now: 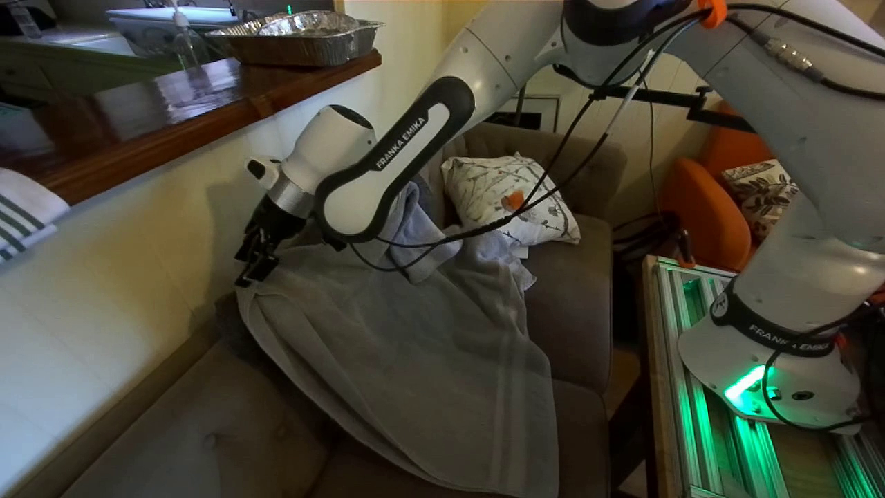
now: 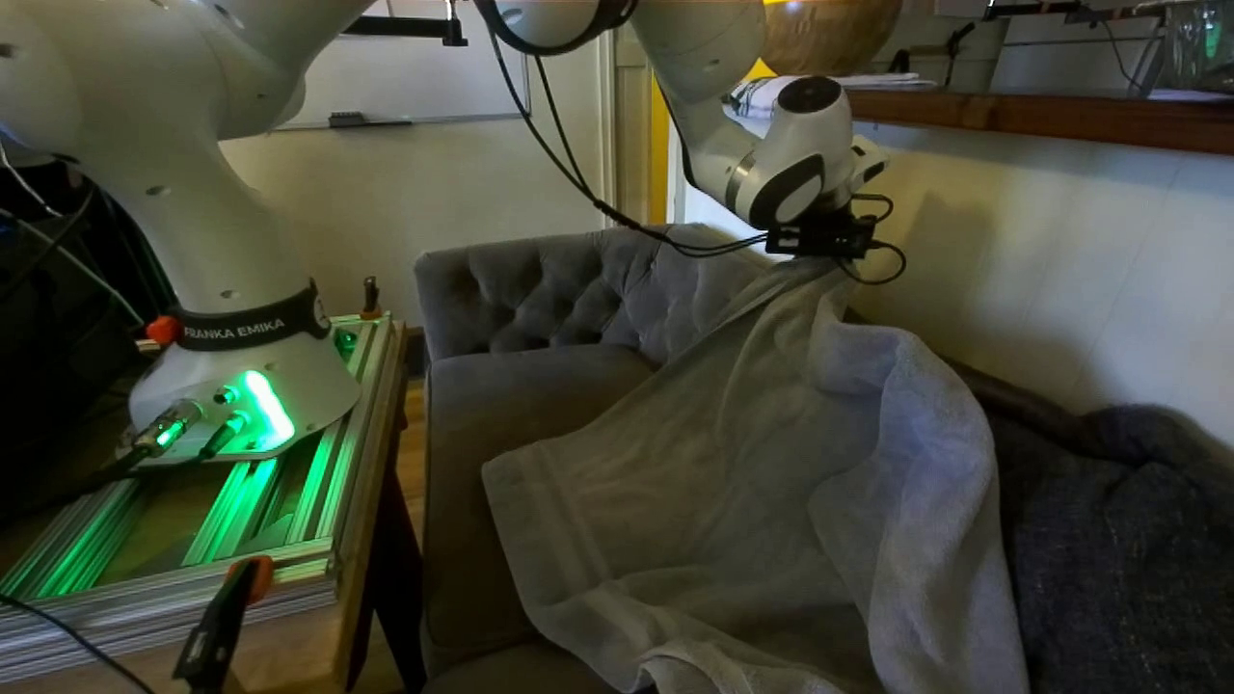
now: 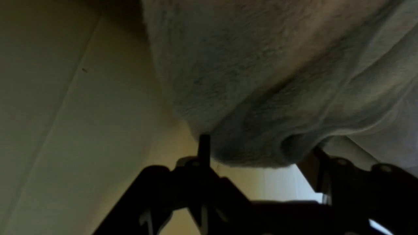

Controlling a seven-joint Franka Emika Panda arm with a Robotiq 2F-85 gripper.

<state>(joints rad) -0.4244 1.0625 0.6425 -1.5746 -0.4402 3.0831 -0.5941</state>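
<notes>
The grey blanket (image 2: 713, 463) spreads down over the sofa (image 2: 540, 414), its upper edge gathered at the gripper (image 3: 260, 145) by the backrest (image 1: 173, 422), near the wall (image 1: 138, 290). In the wrist view the fingers (image 3: 204, 150) stand apart with a soft fold between them; from here I can't tell whether they pinch it or merely straddle it. That's my main worry: a loose fold could slip out, and with most of the cloth hanging toward the front of the sofa, its weight might drag the rest down. If the fingers do have it, a hard pull could rumple the draped part. The wall looks close too, so a careless sideways move might knock the gripper against it. And the cable (image 1: 477, 231) on the arm (image 1: 401, 152) sags near enough, I'd say, to snag the cloth.
</notes>
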